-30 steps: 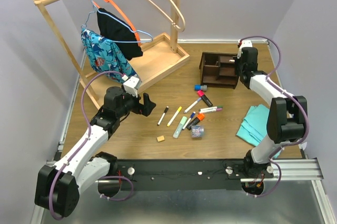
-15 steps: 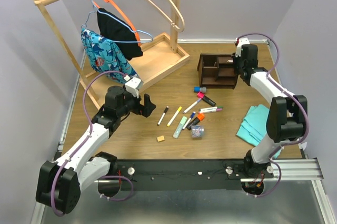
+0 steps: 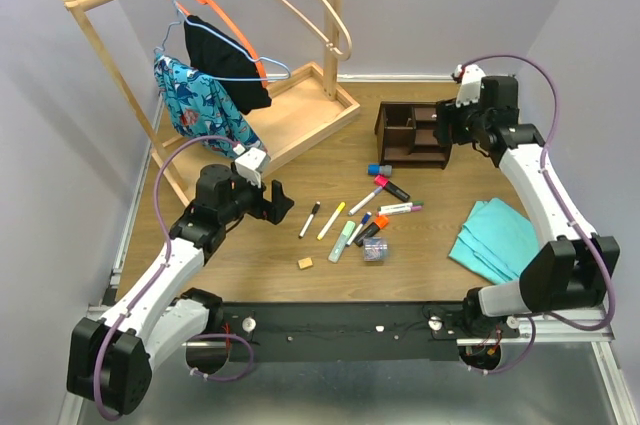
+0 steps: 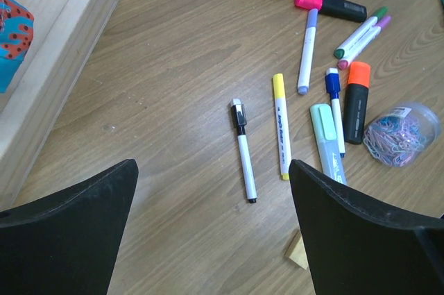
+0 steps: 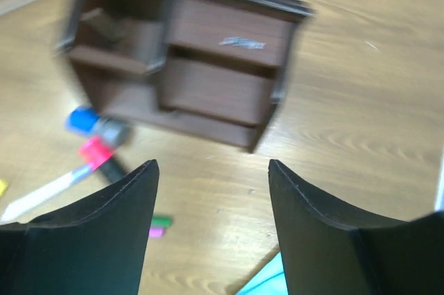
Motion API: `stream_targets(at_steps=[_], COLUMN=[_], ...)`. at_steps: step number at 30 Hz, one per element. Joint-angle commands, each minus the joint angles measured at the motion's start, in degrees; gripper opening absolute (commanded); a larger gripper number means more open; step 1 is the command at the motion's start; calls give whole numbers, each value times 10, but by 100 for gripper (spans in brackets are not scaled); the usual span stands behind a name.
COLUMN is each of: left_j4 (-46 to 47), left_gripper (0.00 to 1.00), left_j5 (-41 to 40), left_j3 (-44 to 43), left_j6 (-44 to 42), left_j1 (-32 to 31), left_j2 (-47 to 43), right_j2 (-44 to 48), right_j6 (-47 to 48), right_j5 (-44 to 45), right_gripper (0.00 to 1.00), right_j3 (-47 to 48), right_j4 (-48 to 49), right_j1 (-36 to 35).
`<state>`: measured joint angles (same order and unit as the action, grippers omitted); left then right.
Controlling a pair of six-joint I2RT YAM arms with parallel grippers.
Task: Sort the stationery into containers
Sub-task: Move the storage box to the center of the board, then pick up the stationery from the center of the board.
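Table matt grained wood; organizer dark smooth wood; markers plastic; cloth matt.

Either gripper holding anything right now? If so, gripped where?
Nothing held. Left gripper is open above the loose pens; right gripper is open by the desk organizer, nothing between its fingers.

Left end effector, right end effector: both agape.

The right gripper spread its jaws from shut to wide apart, with nothing between them, and drew back from the wooden desk organizer toward 3 o'clock. The right arm's elbow swung out toward 5 o'clock. The organizer itself shifted slightly toward 9 o'clock.
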<state>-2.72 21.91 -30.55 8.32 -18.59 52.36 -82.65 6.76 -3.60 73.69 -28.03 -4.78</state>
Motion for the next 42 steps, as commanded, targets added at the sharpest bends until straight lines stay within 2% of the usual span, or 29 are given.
stream_targets(at_steps=[1,5,7,8,10,12,15,17,20,22,26,29,32,33,35,37,38,39,40,42], left_j4=[-33,-55,-60,-60,-64,-75,-99,-114,-140,-144,-149,-169,-192,-205,-214,-231,-240,-270,-292,-363], left_gripper=[99,99,99,99,99,99,99,99,99,99,99,99,99,99,99,99,99,99,99,99], left_j5=[22,34,46,50,59,64,67,72,76,74,109,112,108,111,98,87,78,61,53,59], left_j3=[-15,-15,-14,-15,-19,-22,-31,-38,-46,-45,-50,-65,-89,-98,-129,-180,-201,-223,-275,-331], left_j6=[-44,-70,-78,-81,-98,-110,-138,-154,-170,-181,-193,-232,-267,-275,-292,-303,-311,-333,-339,-346], left_j1=[4,5,6,7,9,13,14,15,15,15,13,-21,-47,-68,-104,-156,-173,-192,-221,-243], left_j2=[-22,-26,-25,-24,-20,-19,-15,-12,-11,-10,-4,9,27,34,59,98,113,130,175,224], right_j2=[18,5,3,4,3,-25,-53,-59,-9,9,11,36,64,74,109,125,125,123,121,120], right_j6=[152,230,316,351,354,386,361,348,359,353,340,239,143,82,22,-47,-65,-119,-141,-184], right_j5=[-163,-203,-256,-289,-268,-258,-228,-249,-262,-247,-253,-209,-215,-209,-181,-121,-111,-106,-103,-85], right_gripper=[80,79,65,65,66,65,64,64,66,70,71,72,72,72,72,72,73,73,73,73], right_j3=[-9,17,19,19,15,37,52,45,-28,-70,-79,-96,-108,-119,-126,-97,-81,-66,-38,-21], right_j4=[-79,-100,-114,-126,-106,-143,-190,-215,-199,-190,-213,-149,-115,-104,-69,-62,-66,-69,-69,-67], right_j1=[-8,-45,-60,-61,-91,-124,-168,-183,-225,-254,-262,-261,-248,-237,-227,-198,-176,-118,-86,-12])
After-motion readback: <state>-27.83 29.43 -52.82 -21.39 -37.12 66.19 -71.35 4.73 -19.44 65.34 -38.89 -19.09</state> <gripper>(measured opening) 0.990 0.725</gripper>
